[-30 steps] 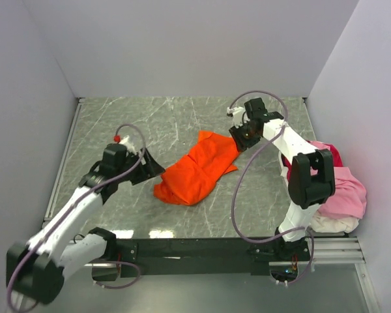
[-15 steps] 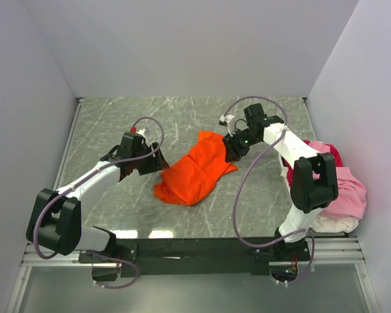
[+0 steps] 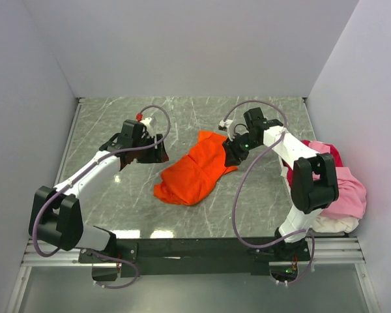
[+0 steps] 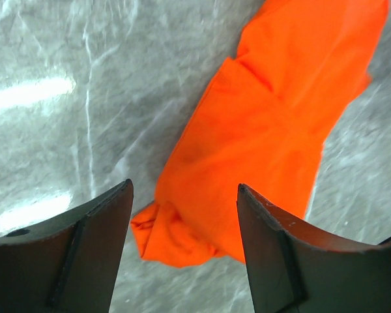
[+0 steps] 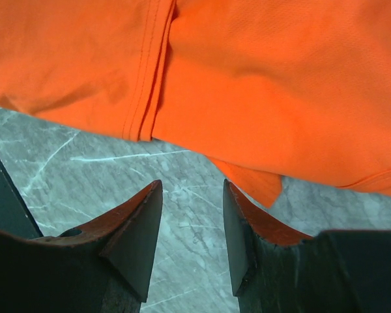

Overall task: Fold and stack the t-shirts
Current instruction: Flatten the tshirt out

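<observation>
The orange t-shirt [image 3: 197, 171] is lying crumpled near the middle of your marble tabletop [image 3: 182, 120], running on a diagonal from far right to near left. It is bunching into soft folds. A stitched hem is showing at its far-right end, and in the left wrist view one corner is gathering into a small lump.

Your right gripper [image 5: 192, 186] is poised just at that far-right end, jaws standing apart with only bare marble between them. Whether the tips are touching the surface is hard to tell. Your left gripper [image 4: 184, 188] is hanging over the table just left of the shirt, jaws spread wide and gripping nothing.

At the right edge, beside the right arm [image 3: 311, 176], a heap of t-shirts [image 3: 348, 192] in light pink, magenta-red and white is sitting well apart from the orange one.
</observation>
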Robot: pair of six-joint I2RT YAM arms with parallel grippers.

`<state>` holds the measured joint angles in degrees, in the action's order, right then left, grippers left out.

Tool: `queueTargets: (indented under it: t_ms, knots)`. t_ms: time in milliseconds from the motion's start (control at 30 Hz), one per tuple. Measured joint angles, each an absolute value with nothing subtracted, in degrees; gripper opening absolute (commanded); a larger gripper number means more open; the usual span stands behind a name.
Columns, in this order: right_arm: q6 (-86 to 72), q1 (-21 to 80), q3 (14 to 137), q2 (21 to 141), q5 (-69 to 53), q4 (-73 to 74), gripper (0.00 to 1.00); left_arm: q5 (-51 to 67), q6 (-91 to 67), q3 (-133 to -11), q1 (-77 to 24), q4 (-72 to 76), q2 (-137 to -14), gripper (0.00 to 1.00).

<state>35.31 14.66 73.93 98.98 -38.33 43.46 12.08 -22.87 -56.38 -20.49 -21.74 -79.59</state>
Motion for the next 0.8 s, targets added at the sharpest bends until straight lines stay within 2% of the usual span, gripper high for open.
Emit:
queueTargets:
  t_ms: [800]
  knots:
    - [37.6,14.7,71.1,96.2,-39.5,40.0,0.49,11.9,-14.7,-53.6,-24.2,-23.0,-78.5,0.65]
